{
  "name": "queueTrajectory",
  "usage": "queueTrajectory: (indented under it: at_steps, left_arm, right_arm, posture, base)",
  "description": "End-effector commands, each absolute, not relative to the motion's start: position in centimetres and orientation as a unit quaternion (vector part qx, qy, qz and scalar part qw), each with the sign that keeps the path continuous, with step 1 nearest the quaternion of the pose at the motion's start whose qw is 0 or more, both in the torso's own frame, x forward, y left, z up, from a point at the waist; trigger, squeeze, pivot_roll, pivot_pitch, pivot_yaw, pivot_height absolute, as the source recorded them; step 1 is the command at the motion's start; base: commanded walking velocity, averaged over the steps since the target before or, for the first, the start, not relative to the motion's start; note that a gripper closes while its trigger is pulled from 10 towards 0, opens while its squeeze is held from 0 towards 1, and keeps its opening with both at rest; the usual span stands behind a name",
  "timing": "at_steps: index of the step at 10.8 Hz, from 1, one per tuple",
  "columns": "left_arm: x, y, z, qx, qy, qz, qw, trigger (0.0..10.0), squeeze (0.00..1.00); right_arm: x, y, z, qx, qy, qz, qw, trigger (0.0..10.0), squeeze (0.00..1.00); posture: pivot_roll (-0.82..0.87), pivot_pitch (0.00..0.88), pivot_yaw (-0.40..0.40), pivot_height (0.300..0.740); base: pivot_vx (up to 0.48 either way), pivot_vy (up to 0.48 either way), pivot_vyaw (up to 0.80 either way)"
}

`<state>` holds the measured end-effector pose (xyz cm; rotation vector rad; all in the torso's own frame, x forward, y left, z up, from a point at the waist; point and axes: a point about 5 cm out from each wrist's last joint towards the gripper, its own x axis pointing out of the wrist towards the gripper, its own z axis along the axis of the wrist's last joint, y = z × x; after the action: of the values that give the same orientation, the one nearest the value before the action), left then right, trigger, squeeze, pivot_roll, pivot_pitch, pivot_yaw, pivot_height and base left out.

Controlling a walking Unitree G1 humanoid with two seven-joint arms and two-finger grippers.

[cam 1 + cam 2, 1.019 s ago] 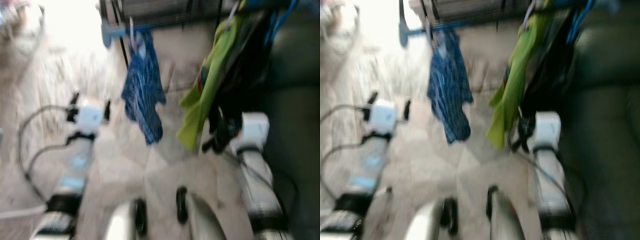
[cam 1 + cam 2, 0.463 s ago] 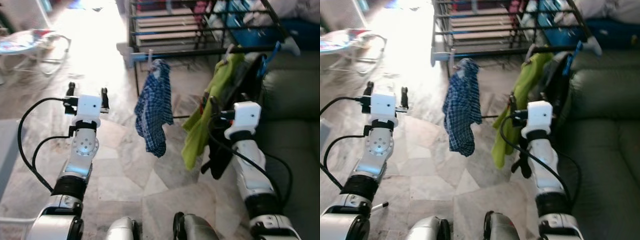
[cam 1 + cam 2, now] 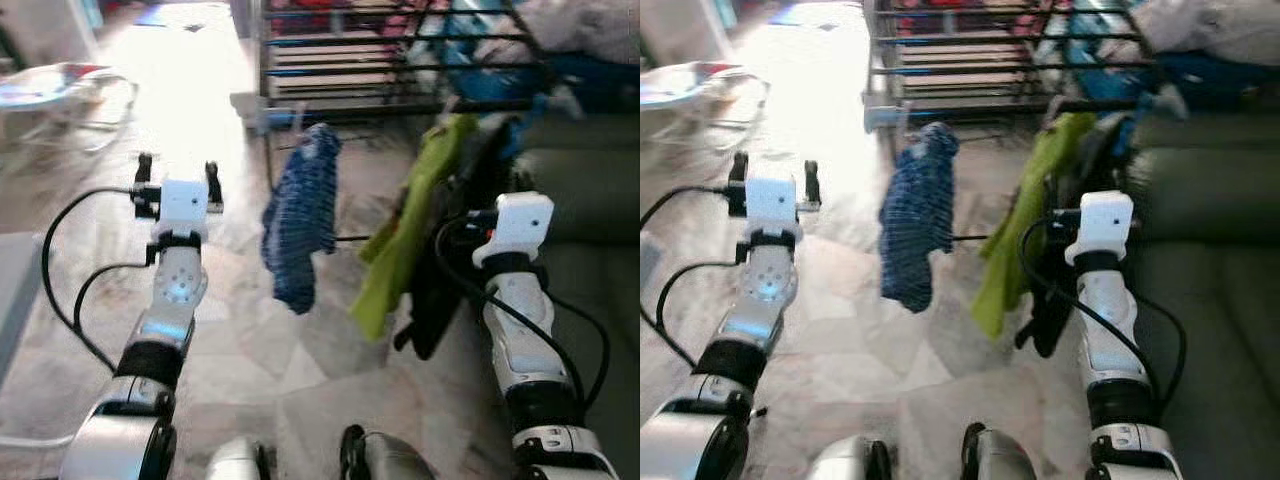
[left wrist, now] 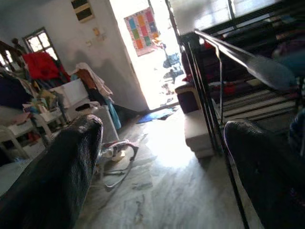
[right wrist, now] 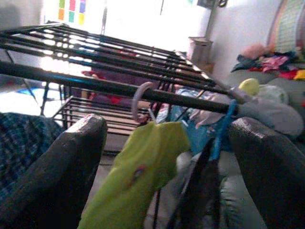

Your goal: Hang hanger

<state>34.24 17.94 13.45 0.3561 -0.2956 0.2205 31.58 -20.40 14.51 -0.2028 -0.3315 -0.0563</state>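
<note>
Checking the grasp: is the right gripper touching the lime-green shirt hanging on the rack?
Apart. The right wrist view shows the right gripper open, its fingers either side of the lime-green shirt, which hangs beyond them.

Occlusions, crops and blur around the drying rack (image 3: 400, 60).

Head views slightly blurred: items on the drying rack's far bars read as colour patches, type not determinable. Dark garment (image 3: 440, 270) below the rack's front rail is largely covered by the green shirt (image 3: 405, 240) and the right arm's cable; its hanger cannot be traced. Right gripper (image 5: 164, 157): 2 fingers cropped by the frame edges, tips visible. Blue checked garment (image 5: 21, 138) cut off at the frame edge. Sofa (image 3: 1220, 300) beside the rack runs out of frame.
</note>
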Motion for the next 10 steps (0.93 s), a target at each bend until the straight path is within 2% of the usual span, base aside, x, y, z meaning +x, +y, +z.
queueTrajectory:
  at_steps: [1, 2, 4, 8, 10]
  left_arm:
    - [34.0, 18.3, 13.6, 0.184, -0.153, 0.118, 0.964, 10.0, 0.0]
    - [33.3, 18.7, 13.2, 0.192, -0.15, 0.113, 0.963, 10.0, 0.0]
    - [32.5, 18.6, 13.0, 0.204, -0.157, 0.105, 0.961, 10.0, 0.0]
    - [33.1, 17.5, 14.4, 0.181, -0.162, 0.1, 0.965, 10.0, 0.0]
    - [33.2, 17.0, 14.3, 0.186, -0.168, 0.094, 0.964, 10.0, 0.0]
  right_arm:
    - [31.4, -20.4, 14.6, -0.098, -0.165, -0.034, 0.981, 10.0, 0.0]
    - [31.2, -20.0, 13.7, -0.081, -0.149, -0.035, 0.985, 10.0, 0.0]
    - [30.3, -19.6, 13.0, -0.079, -0.14, -0.033, 0.986, 10.0, 0.0]
    - [30.9, -19.7, 14.7, -0.079, -0.157, -0.038, 0.984, 10.0, 0.0]
    - [30.6, -20.1, 14.9, -0.081, -0.163, -0.046, 0.982, 10.0, 0.0]
  posture:
    - [-0.09, 0.109, 0.024, 0.74]
    - [-0.07, 0.148, 0.021, 0.74]
    - [-0.07, 0.168, 0.015, 0.74]
    - [-0.11, 0.212, 0.015, 0.74]
    - [-0.11, 0.2, 0.008, 0.74]
  base:
    - [0.0, 0.0, 0.0]
    - [0.0, 0.0, 0.0]
    - [0.0, 0.0, 0.0]
    - [0.0, 0.0, 0.0]
    - [0.0, 0.0, 0.0]
